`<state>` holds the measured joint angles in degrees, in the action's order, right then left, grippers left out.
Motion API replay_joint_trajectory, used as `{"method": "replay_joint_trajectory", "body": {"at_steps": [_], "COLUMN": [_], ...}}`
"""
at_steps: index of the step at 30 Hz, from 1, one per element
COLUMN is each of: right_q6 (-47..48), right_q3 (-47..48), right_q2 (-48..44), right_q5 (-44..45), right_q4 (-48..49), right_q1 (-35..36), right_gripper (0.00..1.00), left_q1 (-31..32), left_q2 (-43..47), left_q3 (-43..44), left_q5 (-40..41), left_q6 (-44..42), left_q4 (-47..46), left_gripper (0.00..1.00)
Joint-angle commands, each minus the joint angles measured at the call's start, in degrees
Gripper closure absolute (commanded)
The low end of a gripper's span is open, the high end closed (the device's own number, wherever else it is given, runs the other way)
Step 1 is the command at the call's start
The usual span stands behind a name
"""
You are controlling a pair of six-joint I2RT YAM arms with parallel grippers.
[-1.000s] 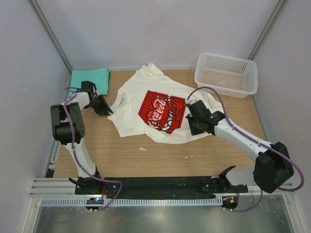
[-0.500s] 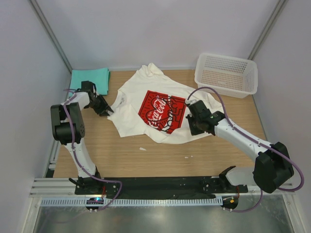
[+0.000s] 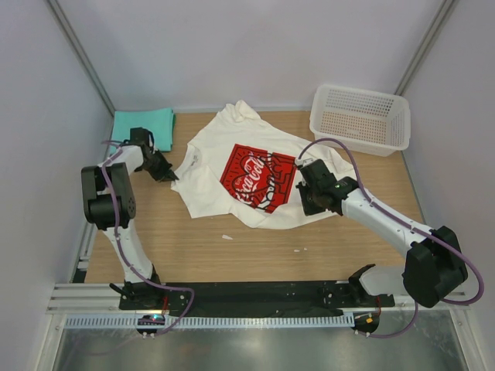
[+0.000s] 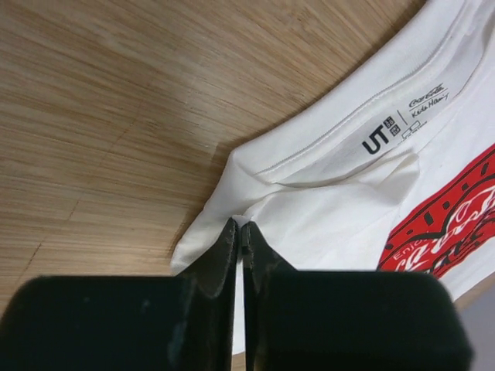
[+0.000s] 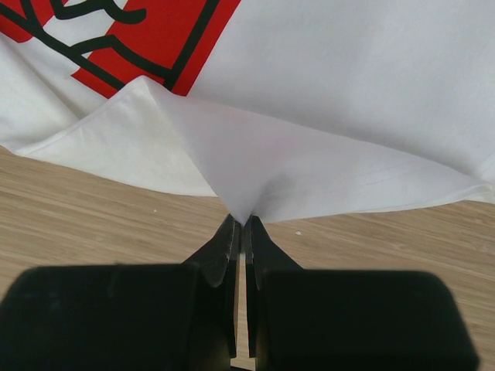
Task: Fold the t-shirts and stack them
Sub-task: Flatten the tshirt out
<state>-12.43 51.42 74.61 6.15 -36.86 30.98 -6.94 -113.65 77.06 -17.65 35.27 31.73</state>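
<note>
The white t-shirt (image 3: 213, 174) with a red print (image 3: 257, 178) lies spread on the wooden table, print up. My left gripper (image 3: 168, 177) is shut on its left edge near the collar; the left wrist view shows the cloth (image 4: 325, 209) pinched at the fingertips (image 4: 228, 236) beside the collar label (image 4: 380, 137). My right gripper (image 3: 306, 202) is shut on the shirt's lower right hem; the right wrist view shows the hem (image 5: 309, 170) lifted into a peak above the wood. The teal-green t-shirt (image 3: 144, 124) lies folded at the back left.
A white mesh basket (image 3: 360, 118) stands at the back right corner. Grey walls enclose the table on three sides. Small white specks (image 3: 227, 236) lie on the wood in front of the shirt.
My left gripper has closed at the shirt edge, almost in place. The right arm has barely moved.
</note>
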Motion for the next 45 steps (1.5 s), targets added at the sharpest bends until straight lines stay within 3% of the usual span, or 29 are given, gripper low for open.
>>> {"method": "replay_joint_trajectory", "body": {"at_steps": [1, 14, 18, 22, 27, 30, 35, 41, 45], "right_q6": [0.1, -2.2, -4.4, -4.9, 1.3, 4.2, 6.0, 9.6, 11.0], "right_q3": [0.3, 3.6, 9.6, 17.7, 32.2, 38.1, 43.3, 45.4, 49.7], "right_q2": [-1.0, -0.1, 0.5, 1.9, 3.7, 2.0, -6.9, -20.6, -25.6], "right_q5": [-0.4, 1.9, 5.2, 4.7, 6.1, 5.5, 1.1, -15.9, -23.5], "right_q4": [1.5, 1.1, 0.4, -2.0, -6.8, -8.0, -8.0, -5.8, -5.7], "right_q1": [-0.1, -1.2, -4.6, -10.6, -13.2, -13.2, -13.2, -13.2, -13.2], "right_gripper": [0.98, 0.99, 0.98, 0.99, 0.99, 0.99, 0.99, 0.99, 0.99], "left_q1": [0.9, 4.0, 4.7, 4.6, 4.7, 4.6, 4.7, 4.9, 9.1], "left_q2": [3.2, 18.4, 24.2, 26.5, 27.7, 28.8, 33.5, 37.5, 39.0], "left_q3": [2.3, 1.6, 5.7, 17.0, 32.8, 41.5, 48.5, 56.4, 68.0], "left_q5": [0.9, 3.0, 3.5, 4.1, 4.1, 4.2, 5.5, 3.0, 4.5], "left_q6": [-1.2, 0.9, 4.0, 5.6, 5.6, 3.5, -0.5, -2.0, -8.4], "left_q4": [-1.8, -0.3, -1.4, -2.4, -4.0, -4.0, -5.5, -7.0, -4.5], "left_gripper": [1.0, 1.0, 1.0, 1.0, 1.0, 1.0, 1.0, 1.0, 1.0]}}
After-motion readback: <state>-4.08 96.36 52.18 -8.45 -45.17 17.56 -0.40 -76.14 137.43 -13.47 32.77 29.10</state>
